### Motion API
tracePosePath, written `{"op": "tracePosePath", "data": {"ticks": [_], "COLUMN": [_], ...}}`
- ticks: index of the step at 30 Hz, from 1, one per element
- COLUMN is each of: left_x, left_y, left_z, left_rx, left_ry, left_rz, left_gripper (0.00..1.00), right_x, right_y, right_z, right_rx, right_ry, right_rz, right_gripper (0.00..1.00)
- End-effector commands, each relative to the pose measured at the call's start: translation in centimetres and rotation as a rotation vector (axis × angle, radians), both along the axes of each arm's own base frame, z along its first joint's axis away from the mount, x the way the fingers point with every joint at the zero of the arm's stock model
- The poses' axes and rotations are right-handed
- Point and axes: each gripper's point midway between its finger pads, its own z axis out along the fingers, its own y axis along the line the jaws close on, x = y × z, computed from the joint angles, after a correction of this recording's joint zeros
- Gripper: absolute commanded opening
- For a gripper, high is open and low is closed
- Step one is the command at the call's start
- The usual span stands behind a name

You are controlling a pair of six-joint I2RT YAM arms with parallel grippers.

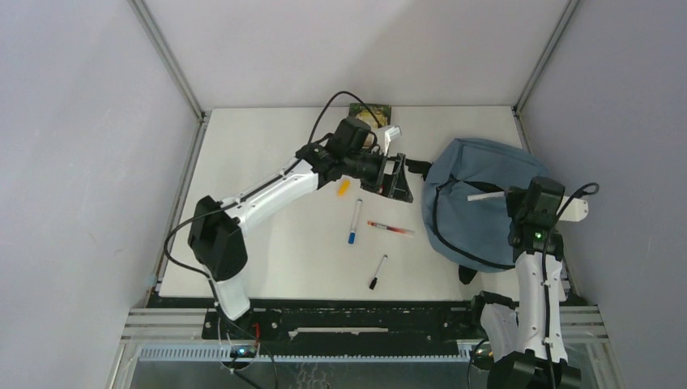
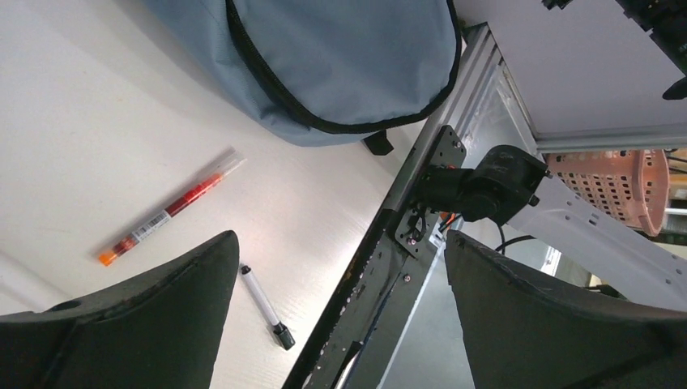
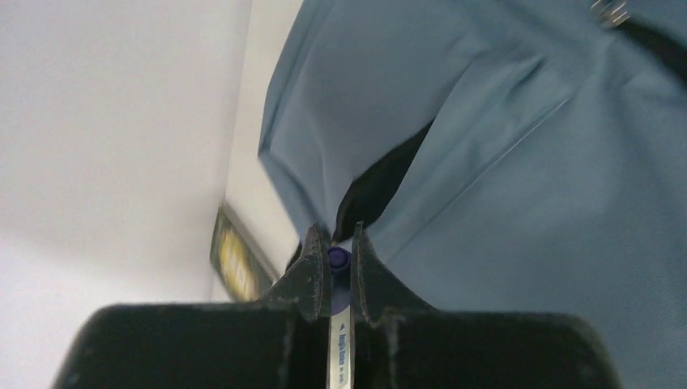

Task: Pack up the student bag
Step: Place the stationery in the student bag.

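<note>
The student bag (image 1: 478,174) is a blue-grey backpack with black zip trim, lying at the right of the table. My right gripper (image 1: 507,194) hovers over it, shut on a white marker (image 1: 484,195) that points left. In the right wrist view the marker's blue cap (image 3: 338,259) sits pinched between the fingertips of the right gripper (image 3: 337,253), just before a dark gap (image 3: 379,186) in the bag (image 3: 518,162). My left gripper (image 1: 399,180) stands open and empty beside the bag's left edge. The left wrist view shows its gripper (image 2: 340,239) wide apart above the table, with the bag (image 2: 340,57) beyond.
Loose on the table lie a blue-capped marker (image 1: 355,221), a red pen (image 1: 390,228), a black-capped marker (image 1: 378,272) and a small orange piece (image 1: 343,188). A green-yellow book (image 1: 371,113) rests at the back edge. A pink basket (image 2: 616,182) stands off the table.
</note>
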Motion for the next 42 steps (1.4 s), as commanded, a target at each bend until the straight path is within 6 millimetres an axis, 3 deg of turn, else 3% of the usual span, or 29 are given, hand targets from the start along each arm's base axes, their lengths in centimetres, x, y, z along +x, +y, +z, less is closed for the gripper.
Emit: {"op": "tracePosePath", "data": {"ticks": [1, 9, 18, 28, 38, 40, 42], "left_x": [0.1, -0.4, -1.4, -1.5, -1.6, -1.6, -1.6], "left_y": [1.4, 2.4, 3.7, 4.2, 4.5, 4.6, 4.7], "left_z": [0.8, 0.1, -0.6, -1.4, -1.6, -1.5, -1.5], "left_rx": [0.011, 0.035, 0.055, 0.069, 0.067, 0.067, 0.069], "left_ry": [-0.060, -0.072, -0.080, -0.071, -0.074, -0.078, -0.082], "left_rz": [0.026, 0.040, 0.030, 0.033, 0.036, 0.037, 0.039], "left_gripper": [1.00, 1.00, 1.00, 1.00, 1.00, 1.00, 1.00], "right_x": [-0.7, 0.3, 0.9, 1.5, 3.6, 4.9, 6.0], "right_y": [-5.9, -8.6, -9.3, -6.8, -3.6, -3.4, -3.1], "right_z": [2.1, 0.3, -0.9, -3.7, -6.4, -5.7, -4.1], "right_rx": [-0.102, -0.084, -0.133, -0.123, -0.016, -0.016, -0.039], "right_ry": [-0.053, -0.052, -0.005, 0.141, 0.192, 0.177, 0.141], "right_rz": [-0.347, -0.557, -0.651, -0.717, -0.610, -0.528, -0.441], "right_gripper": [0.00, 0.00, 0.00, 0.00, 0.01, 0.17, 0.43]}}
